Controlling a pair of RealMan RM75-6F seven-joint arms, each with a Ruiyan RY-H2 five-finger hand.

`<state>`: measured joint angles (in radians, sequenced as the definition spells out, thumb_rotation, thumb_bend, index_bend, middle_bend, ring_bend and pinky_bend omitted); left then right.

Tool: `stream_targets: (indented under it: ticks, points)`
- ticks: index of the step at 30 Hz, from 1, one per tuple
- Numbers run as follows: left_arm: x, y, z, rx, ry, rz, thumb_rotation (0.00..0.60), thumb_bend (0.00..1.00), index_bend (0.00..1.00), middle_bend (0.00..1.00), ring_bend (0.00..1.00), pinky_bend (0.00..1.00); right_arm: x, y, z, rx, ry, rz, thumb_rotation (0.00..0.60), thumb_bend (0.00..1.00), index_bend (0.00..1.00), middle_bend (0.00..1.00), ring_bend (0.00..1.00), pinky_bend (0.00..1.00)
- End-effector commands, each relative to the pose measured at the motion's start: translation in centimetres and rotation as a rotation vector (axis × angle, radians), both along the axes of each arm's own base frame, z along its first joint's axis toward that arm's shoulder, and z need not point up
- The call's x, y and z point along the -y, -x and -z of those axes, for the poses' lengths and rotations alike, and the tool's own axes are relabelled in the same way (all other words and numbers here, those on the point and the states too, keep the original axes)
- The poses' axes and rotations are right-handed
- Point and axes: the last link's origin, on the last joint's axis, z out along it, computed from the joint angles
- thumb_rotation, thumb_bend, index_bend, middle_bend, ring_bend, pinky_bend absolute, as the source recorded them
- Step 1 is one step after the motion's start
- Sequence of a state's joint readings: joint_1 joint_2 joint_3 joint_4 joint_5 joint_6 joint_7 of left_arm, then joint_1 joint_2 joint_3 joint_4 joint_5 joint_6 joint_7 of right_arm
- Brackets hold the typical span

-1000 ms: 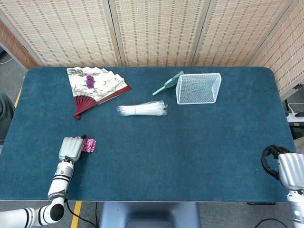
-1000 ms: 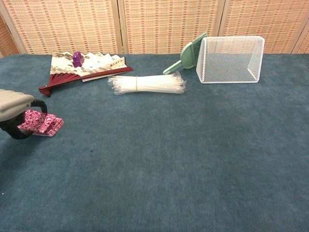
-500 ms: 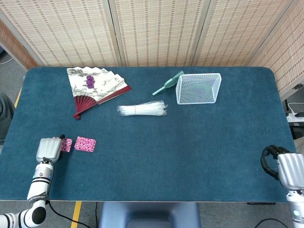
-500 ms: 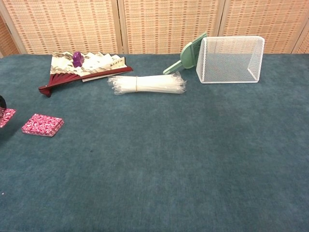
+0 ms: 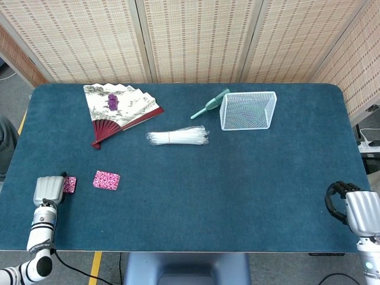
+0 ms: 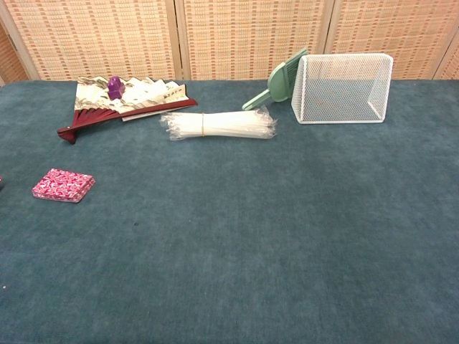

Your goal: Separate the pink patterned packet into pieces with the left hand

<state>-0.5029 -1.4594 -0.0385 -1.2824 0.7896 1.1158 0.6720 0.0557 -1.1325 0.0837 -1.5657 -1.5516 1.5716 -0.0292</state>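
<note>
Pink and patterned, one piece of the packet [image 5: 106, 179] lies flat on the blue felt table [image 5: 237, 178] at the near left, and a second, smaller pink piece [image 5: 69, 184] sits just left of it, apart from the first. My left hand [image 5: 49, 189] is at the table's near-left edge, holding that smaller piece at its fingers. My right hand [image 5: 355, 211] rests off the near-right corner with its dark fingers curled in on nothing. Far left I see an open paper fan [image 5: 119, 110], a bundle of clear plastic sleeves [image 5: 177, 137] near the middle, and a white wire basket [image 5: 248, 110] with a green scoop [image 5: 209, 104] just beside it.
</note>
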Motion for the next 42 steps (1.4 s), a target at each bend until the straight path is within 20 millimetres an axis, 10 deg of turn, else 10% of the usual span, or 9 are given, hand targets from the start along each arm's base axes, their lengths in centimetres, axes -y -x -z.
stream_targets:
  ticks: [1,12,26,42]
  points:
    - [0.0,0.1,0.1,-0.005,0.001,-0.002,0.600,0.40,0.25,1.00,1.00,1.00,0.0,0.0,0.0,0.001,0.002,-0.001,0.600,0.46,0.69,0.55,0.58,0.88]
    - [0.4,0.2,-0.2,-0.027,0.009,-0.019,0.600,0.38,0.11,1.00,1.00,1.00,-0.1,0.0,-0.1,0.002,0.003,-0.003,0.600,0.47,0.69,0.55,0.58,0.88]
    - [0.6,-7.0,2.0,0.171,0.086,0.203,0.600,0.38,0.10,1.00,1.00,1.00,-0.1,0.0,0.1,-0.005,-0.006,-0.003,0.600,0.47,0.69,0.55,0.58,0.88]
    - [-0.5,-8.3,5.0,0.145,0.161,0.234,0.600,0.37,0.12,1.00,1.00,1.00,-0.1,0.0,0.0,-0.002,-0.009,-0.005,0.600,0.46,0.69,0.55,0.58,0.88]
